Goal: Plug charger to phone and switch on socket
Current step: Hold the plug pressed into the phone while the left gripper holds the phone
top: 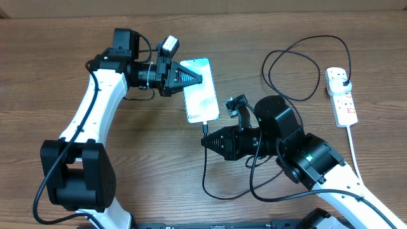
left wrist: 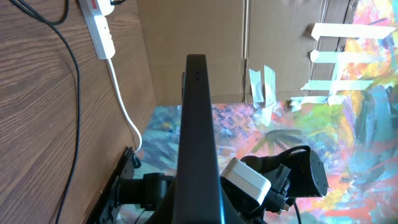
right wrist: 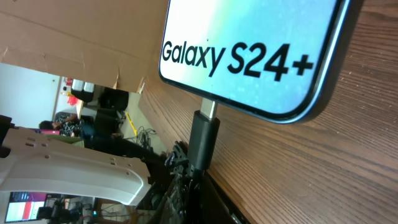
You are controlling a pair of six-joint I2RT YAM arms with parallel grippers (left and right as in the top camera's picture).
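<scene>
Plugging-in is the step in hand. The phone [top: 201,89] is held up above the table, screen up, its long axis running far to near with a slight slant and the port end facing near. The left gripper [top: 198,77] is clenched at its left edge, apparently pinching it steady. The right gripper [top: 205,141] is clamped too, seemingly on the charger [right wrist: 202,140] just behind its connector. In the right wrist view a sliver of metal shows at the port, so I'd say it isn't fully home. Next it needs a straight push along the phone's length, towards the far side. After that comes the switch on the socket [top: 343,102], far right, with the plug in it.
</scene>
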